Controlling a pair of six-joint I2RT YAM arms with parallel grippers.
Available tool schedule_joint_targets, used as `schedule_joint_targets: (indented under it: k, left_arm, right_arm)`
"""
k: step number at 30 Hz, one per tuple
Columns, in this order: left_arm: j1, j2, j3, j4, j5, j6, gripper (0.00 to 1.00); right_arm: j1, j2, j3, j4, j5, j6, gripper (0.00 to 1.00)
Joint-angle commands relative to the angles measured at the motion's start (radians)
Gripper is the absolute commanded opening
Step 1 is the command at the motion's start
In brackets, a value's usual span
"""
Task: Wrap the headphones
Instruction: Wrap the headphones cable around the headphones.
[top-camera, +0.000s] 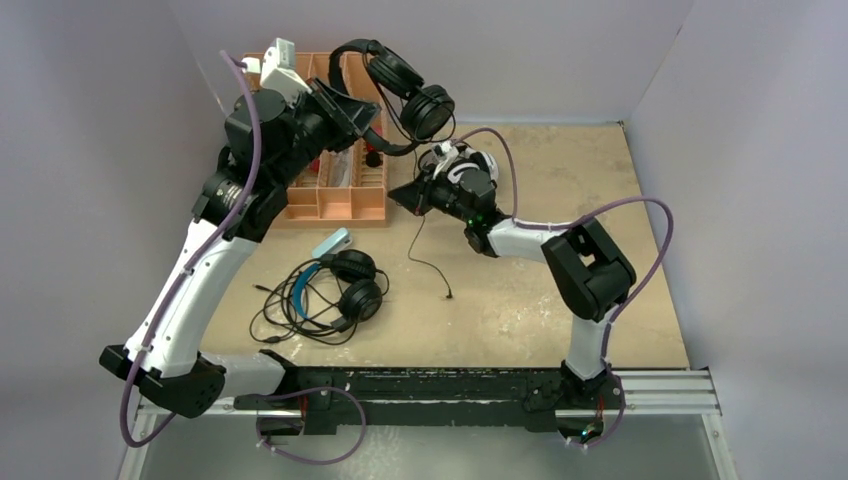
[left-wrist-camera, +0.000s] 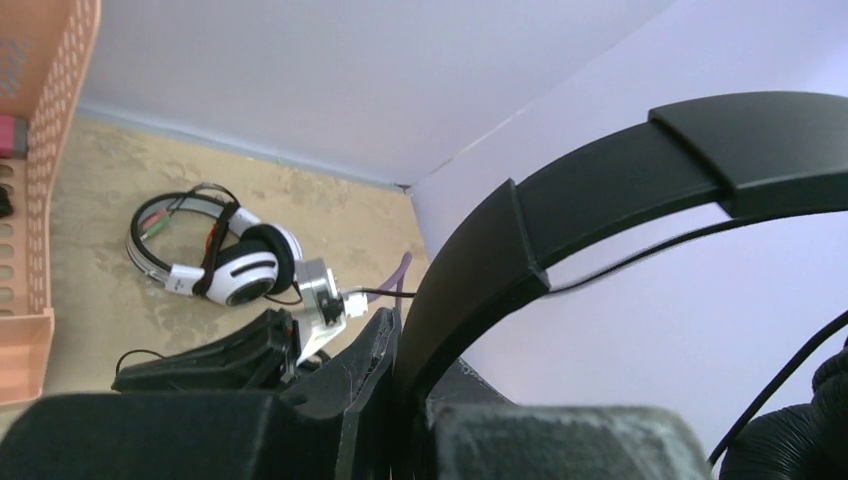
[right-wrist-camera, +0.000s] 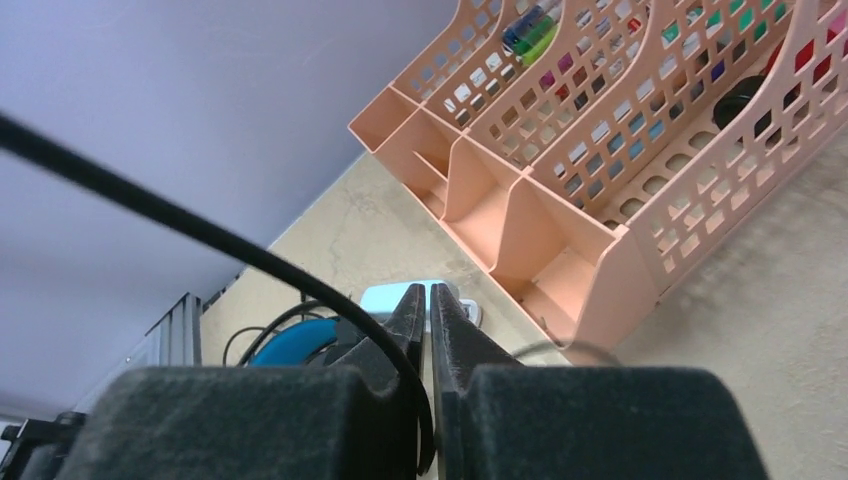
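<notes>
My left gripper (top-camera: 362, 118) is raised over the back of the table and shut on the headband of the slim all-black headphones (top-camera: 428, 110); the band (left-wrist-camera: 600, 200) runs up out of the jaws (left-wrist-camera: 400, 345). My right gripper (top-camera: 402, 195) is shut on that headset's thin black cable (right-wrist-camera: 200, 228), whose free end hangs down to a plug (top-camera: 450, 296) on the table. The blue-banded headphones (top-camera: 340, 285) lie at front left with a tangled cord, and also show in the right wrist view (right-wrist-camera: 295, 342). The white-and-black headphones (left-wrist-camera: 225, 262) lie behind my right wrist.
A peach slotted organizer (top-camera: 340, 195) holding pens and small items stands at back left, right beside my left arm; it also shows in the right wrist view (right-wrist-camera: 600, 200). A small light-blue and white object (top-camera: 332, 243) lies in front of it. Walls close the back and sides.
</notes>
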Motion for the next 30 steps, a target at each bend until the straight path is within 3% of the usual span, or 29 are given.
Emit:
schedule_joint_targets:
  k: [1,7,11,21,30]
  left_arm:
    - [-0.004,0.016,0.116,-0.006,-0.108,0.013,0.00]
    - [-0.002,0.067,0.264,-0.133,-0.451,0.096,0.00]
    - [-0.001,0.115,0.342,-0.171,-0.575,0.127,0.00]
    - [0.079,0.171,0.365,-0.193,-0.616,0.173,0.00]
    - [0.199,0.230,0.311,-0.201,-0.636,0.221,0.00]
  right_arm:
    - [-0.003,0.014,-0.032,0.197,-0.026,0.046,0.02]
    - [0.004,-0.098,-0.230,0.131,-0.041,0.006,0.00]
    - [0.006,-0.261,-0.398,-0.011,0.004,-0.096,0.00]
    - [0.035,-0.618,-0.476,-0.478,0.069,-0.305,0.00]
    - [0.147,-0.885,-0.409,-0.842,0.150,-0.414,0.00]
